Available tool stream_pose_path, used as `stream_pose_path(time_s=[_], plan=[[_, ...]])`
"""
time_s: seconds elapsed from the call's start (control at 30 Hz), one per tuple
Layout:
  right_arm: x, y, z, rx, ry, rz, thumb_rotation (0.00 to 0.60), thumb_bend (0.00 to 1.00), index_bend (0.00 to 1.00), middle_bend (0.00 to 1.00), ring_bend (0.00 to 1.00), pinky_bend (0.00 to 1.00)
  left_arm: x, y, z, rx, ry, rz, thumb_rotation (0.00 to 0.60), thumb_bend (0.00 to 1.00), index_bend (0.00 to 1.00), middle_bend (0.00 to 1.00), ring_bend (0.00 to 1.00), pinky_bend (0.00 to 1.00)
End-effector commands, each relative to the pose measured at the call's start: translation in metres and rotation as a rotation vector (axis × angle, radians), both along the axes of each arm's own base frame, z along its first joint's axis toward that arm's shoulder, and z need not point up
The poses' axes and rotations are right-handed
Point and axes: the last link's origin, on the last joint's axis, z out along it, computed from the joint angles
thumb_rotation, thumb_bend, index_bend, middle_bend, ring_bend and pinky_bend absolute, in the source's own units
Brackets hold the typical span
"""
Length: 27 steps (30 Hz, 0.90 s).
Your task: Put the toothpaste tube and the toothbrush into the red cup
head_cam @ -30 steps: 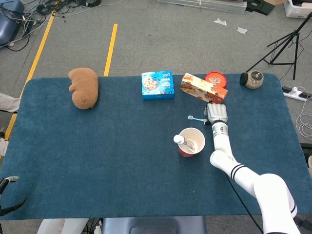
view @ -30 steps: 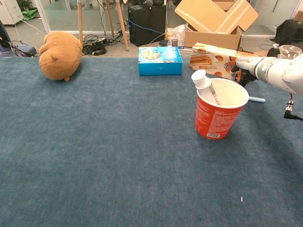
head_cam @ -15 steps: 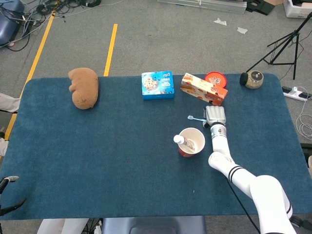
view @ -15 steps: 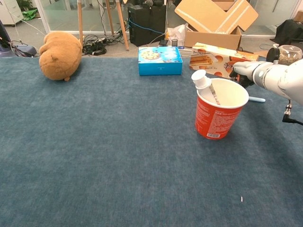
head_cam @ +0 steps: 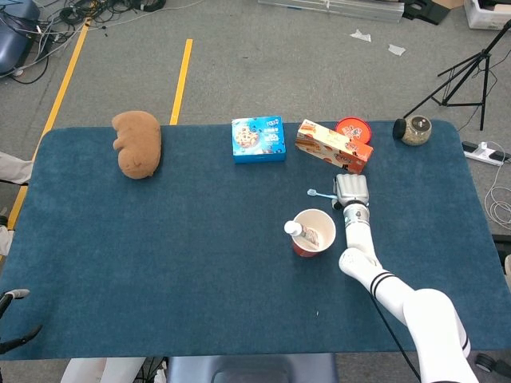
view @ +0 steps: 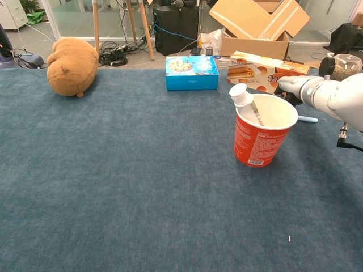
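The toothpaste tube [head_cam: 301,232] already stands in the red cup [head_cam: 314,232], leaning against the rim with its white cap up. The toothbrush [head_cam: 318,193] lies flat on the blue surface [head_cam: 184,239] just behind the cup, its head pointing away from the right robot hand [head_cam: 352,190], which sits over the handle end. From above the fingers are hidden under the back of the hand, and the chest view shows only fingertips reaching low toward the handle, so I cannot tell whether it grasps the brush or merely rests on it; it looks like a pickup in progress. The left robot hand [head_cam: 14,319] sits at the near left edge, well apart; its state I cannot tell either.

To do this step well, the fingers should pinch the thin handle firmly against the surface before lifting, and not brush the orange biscuit box [head_cam: 333,145] just behind. Lift straight, tilt the brush upright, and lower it into the free side of the cup, clear of the tube, so the light cup is not tipped
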Motion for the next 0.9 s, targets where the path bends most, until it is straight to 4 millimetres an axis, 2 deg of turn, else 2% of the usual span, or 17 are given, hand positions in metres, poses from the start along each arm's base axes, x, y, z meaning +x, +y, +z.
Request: stream_pose_path(time_s=[0.03, 0.9], plan=[[0.0010, -0.0001, -0.0012, 0.001, 0.000, 0.003, 0.600, 0.25, 0.51, 1.00, 1.00, 1.00, -0.0002, -0.0005, 0.0000, 0.000, -0.001, 0.001, 0.600, 0.00, 0.32, 0.37, 0.33, 0.42], [-0.0011, -0.0007, -0.0051, 0.006, 0.026, -0.010, 0.600, 0.26, 0.54, 1.00, 1.00, 1.00, -0.0015, -0.0019, 0.0002, 0.004, -0.004, 0.007, 0.600, 0.00, 0.32, 0.37, 0.33, 0.42]])
